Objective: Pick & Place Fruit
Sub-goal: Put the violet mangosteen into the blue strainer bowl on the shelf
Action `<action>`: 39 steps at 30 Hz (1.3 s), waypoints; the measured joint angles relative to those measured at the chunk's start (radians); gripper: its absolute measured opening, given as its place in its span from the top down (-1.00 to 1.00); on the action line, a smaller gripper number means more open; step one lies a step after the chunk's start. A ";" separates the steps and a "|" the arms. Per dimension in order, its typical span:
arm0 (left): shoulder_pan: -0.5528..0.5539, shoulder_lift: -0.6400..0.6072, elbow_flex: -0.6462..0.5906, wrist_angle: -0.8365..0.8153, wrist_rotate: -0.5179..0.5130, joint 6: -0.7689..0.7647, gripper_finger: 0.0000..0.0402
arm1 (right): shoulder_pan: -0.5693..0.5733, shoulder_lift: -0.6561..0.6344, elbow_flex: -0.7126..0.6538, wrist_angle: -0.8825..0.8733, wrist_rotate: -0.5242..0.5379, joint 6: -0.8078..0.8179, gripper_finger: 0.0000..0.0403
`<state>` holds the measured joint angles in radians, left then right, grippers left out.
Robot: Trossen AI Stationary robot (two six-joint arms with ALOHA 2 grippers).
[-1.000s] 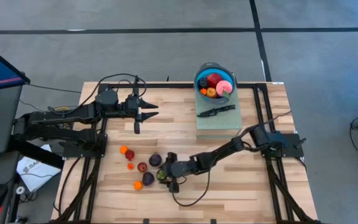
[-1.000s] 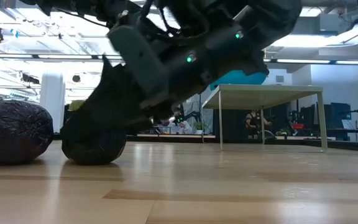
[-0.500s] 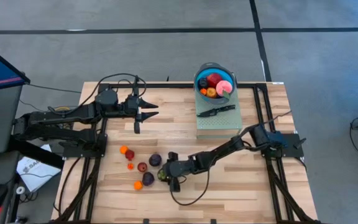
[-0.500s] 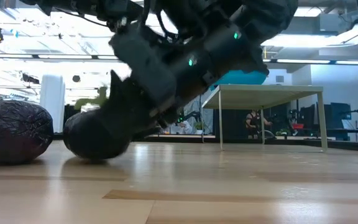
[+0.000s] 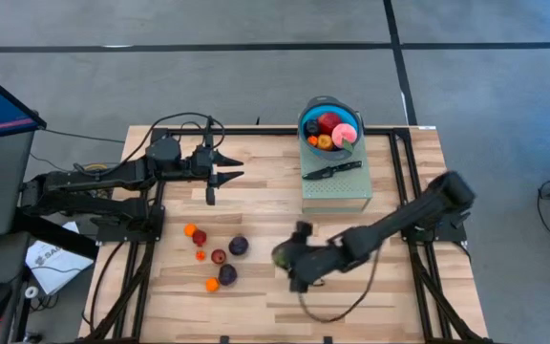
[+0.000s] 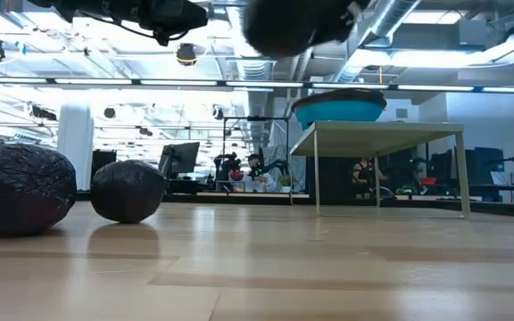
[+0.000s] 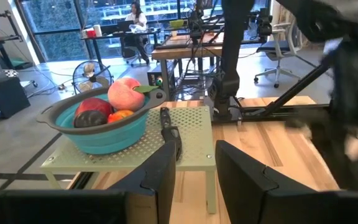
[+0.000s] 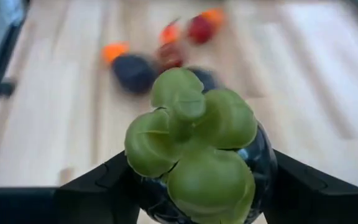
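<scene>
Your right gripper (image 8: pixel 194 186) is clamped on a dark round fruit with a green leafy cap (image 8: pixel 191 146), held above the wooden table (image 5: pixel 390 296). Your left gripper (image 5: pixel 225 169), fingers slightly apart and empty, waits near the table's far left side.

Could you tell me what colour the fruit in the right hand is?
Dark, nearly black, with a green leafy cap; the fruit shows best in the right wrist view.

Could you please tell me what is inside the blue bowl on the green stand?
The blue bowl holds a red fruit, a pink fruit, a small orange one and a dark one. Anything beneath them is covered. A black knife lies beside the bowl on the green stand.
</scene>
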<state>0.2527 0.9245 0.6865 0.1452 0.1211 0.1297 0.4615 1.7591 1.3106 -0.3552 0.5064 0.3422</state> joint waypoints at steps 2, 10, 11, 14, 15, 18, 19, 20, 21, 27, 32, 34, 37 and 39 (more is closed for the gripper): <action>0.000 0.000 0.000 0.001 0.000 0.000 0.46 | 0.011 -0.078 -0.054 -0.001 0.068 0.031 -0.20; 0.000 0.000 0.000 0.008 0.000 0.000 0.46 | 0.012 -0.267 -0.213 0.004 0.257 0.177 -0.19; 0.000 0.000 0.000 0.008 0.000 0.000 0.46 | 0.007 -0.278 -0.218 0.004 0.280 0.180 -0.19; 0.000 0.000 0.000 0.010 0.000 0.000 0.46 | -0.009 -0.307 -0.219 0.002 0.325 0.182 -0.19; 0.000 0.000 0.000 0.012 0.000 0.000 0.46 | -0.016 -0.321 -0.219 0.000 0.332 0.181 -0.19; 0.000 0.000 0.000 0.014 0.000 0.000 0.46 | -0.054 -0.371 -0.219 -0.037 0.338 0.178 -0.19; 0.000 0.000 0.000 0.015 0.000 0.000 0.46 | -0.072 -0.390 -0.219 -0.056 0.347 0.178 -0.19; 0.000 0.000 0.000 0.015 0.000 0.000 0.46 | -0.093 -0.410 -0.219 -0.072 0.356 0.178 -0.19; 0.000 0.000 0.000 0.016 0.000 0.000 0.46 | -0.115 -0.431 -0.219 -0.084 0.359 0.178 -0.19; 0.000 0.000 0.000 0.021 0.000 0.000 0.46 | -0.285 -0.515 -0.218 -0.112 0.273 0.162 -0.19; 0.000 0.000 0.000 0.021 0.000 0.000 0.46 | -0.424 -0.514 -0.218 -0.119 0.249 0.156 -0.19; 0.000 0.000 0.000 0.021 0.000 0.000 0.46 | -0.469 -0.503 -0.218 -0.116 0.246 0.156 -0.19; 0.000 0.000 0.000 0.022 0.000 0.000 0.46 | -0.525 -0.494 -0.219 -0.119 0.243 0.157 -0.19; 0.000 0.000 0.000 0.023 0.000 0.000 0.46 | -0.557 -0.496 -0.219 -0.116 0.236 0.170 -0.19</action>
<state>0.2527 0.9245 0.6868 0.1683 0.1211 0.1296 -0.0956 1.2633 1.0920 -0.4710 0.7422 0.5119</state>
